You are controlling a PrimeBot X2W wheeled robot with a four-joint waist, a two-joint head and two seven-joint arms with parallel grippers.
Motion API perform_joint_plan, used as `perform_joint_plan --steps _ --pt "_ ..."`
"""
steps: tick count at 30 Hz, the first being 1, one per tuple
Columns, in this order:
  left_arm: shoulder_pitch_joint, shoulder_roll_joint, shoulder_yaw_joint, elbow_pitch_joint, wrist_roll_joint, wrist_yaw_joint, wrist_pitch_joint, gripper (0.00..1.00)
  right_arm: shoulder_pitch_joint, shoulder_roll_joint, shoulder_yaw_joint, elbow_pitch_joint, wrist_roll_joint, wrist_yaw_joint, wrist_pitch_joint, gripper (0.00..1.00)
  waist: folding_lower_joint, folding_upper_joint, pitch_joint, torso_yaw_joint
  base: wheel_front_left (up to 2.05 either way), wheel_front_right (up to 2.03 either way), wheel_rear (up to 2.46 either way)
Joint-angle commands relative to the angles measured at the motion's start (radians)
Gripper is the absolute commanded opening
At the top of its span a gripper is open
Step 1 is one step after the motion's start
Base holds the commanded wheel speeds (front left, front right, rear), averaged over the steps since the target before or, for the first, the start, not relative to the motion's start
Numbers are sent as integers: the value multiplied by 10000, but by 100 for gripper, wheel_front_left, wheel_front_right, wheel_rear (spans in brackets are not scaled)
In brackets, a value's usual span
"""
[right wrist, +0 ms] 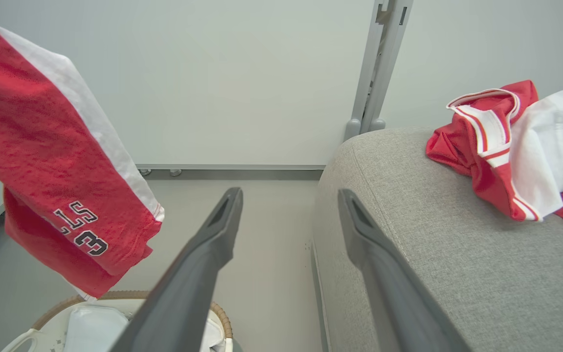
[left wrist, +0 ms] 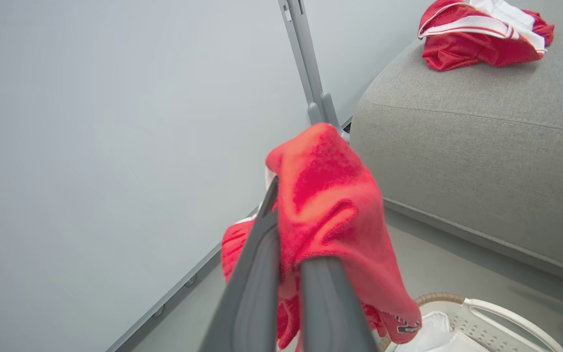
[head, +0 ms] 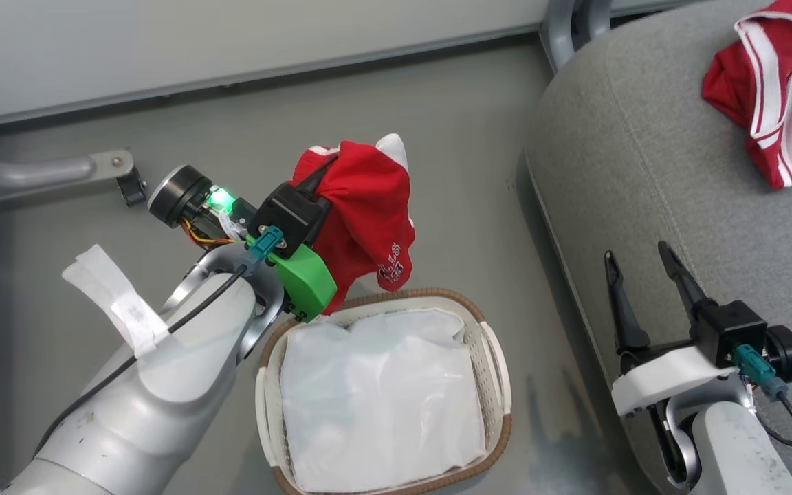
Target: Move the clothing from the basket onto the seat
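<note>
1 large grey seat [head: 643,179] takes up the robot's right side of the head view. On top of it, near the far edge, lies 1 piece of the clothing, a crumpled red garment [head: 774,89] with white panels and stripes. Beside the seat, on the grey floor [head: 451,124], stands the basket [head: 499,385], its brown woven rim around a white liner [head: 382,405] that covers the inside. Above the basket's far rim hangs the 2nd red garment [head: 368,206], clear of the liner, with a white panel and outlined lettering near its lower hem. The left gripper [head: 315,180] is clamped tight on this garment's upper fold, and the fabric drapes over one finger. The right gripper [head: 635,251] holds nothing. Its 2 fingers are spread wide over the seat's near edge, well apart from both garments.
</note>
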Motion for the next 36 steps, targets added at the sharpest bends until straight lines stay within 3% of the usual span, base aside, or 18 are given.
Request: perform_joint_plan --steps 1,7,22,29,36 --pt "-90 48 42 -101 -74 -33 45 0 257 -42 63 83 -40 -14 -24 100 1 119 -1703 346 0 0 0" --pt "-333 334 202 -568 -246 16 334 0 442 -39 527 327 109 -14 -24 100 1 119 -2352 272 0 0 0" --pt "-1328 583 75 -1505 -315 -109 1172 0 109 -36 1441 509 216 -14 -24 100 1 119 -2729 330 0 0 0" --pt "-1968 391 31 -1446 -384 -113 1382 0 -1009 -37 3155 989 285 -14 -24 100 1 119 -2755 422 0 0 0" --pt "-2430 -218 -223 -1086 -407 -149 1402 0 -2331 -40 4462 1953 427 -14 -22 100 1 119 -2805 896 0 0 0"
